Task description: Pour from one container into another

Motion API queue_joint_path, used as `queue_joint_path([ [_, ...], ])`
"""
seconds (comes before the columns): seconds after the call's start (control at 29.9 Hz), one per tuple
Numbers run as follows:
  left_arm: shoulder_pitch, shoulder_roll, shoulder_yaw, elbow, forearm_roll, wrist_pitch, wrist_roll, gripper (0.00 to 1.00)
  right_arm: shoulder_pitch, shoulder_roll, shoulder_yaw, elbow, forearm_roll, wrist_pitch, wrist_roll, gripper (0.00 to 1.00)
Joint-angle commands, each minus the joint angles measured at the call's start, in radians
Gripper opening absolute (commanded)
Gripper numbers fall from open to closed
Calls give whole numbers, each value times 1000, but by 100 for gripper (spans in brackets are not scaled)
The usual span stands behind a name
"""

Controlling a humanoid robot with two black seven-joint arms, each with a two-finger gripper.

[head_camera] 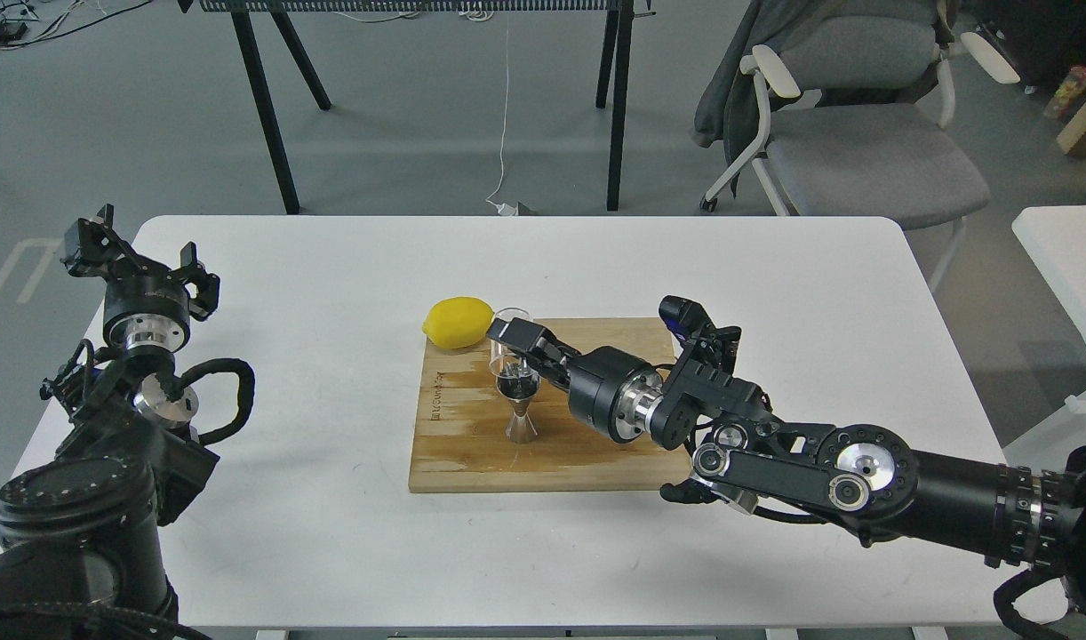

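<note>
Clear glass cup sits clamped in the right gripper, directly above the steel jigger. Left gripper is apart, idle

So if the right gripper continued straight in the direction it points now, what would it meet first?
Probably the lemon. The right gripper, shut on the glass cup above the jigger, points up-left toward it. Depth is unclear; it may pass above.

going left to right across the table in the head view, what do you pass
left gripper → lemon → glass cup, held over the jigger so those two share a place → right gripper and its arm, running off to the right. All but the left gripper are over the cutting board.
</note>
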Motion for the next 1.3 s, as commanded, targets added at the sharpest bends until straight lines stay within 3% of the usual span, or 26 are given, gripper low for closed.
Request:
queue_joint_path([
  [0.0, 0, 0, 0, 0, 0, 0, 0, 100, 9, 0, -2, -2, -15, 0, 0, 44],
  [0.67, 0, 0, 0, 0, 0, 0, 0, 100, 13, -25, 13, 3, 5, -17, -3, 44],
  [0.94, 0, 0, 0, 0, 0, 0, 0, 100, -73, -6, 266, 21, 200, -21, -2, 44],
  [1.27, -2, -2, 0, 0, 0, 0, 0, 100, -330, 61, 788, 18, 501, -26, 3, 44],
])
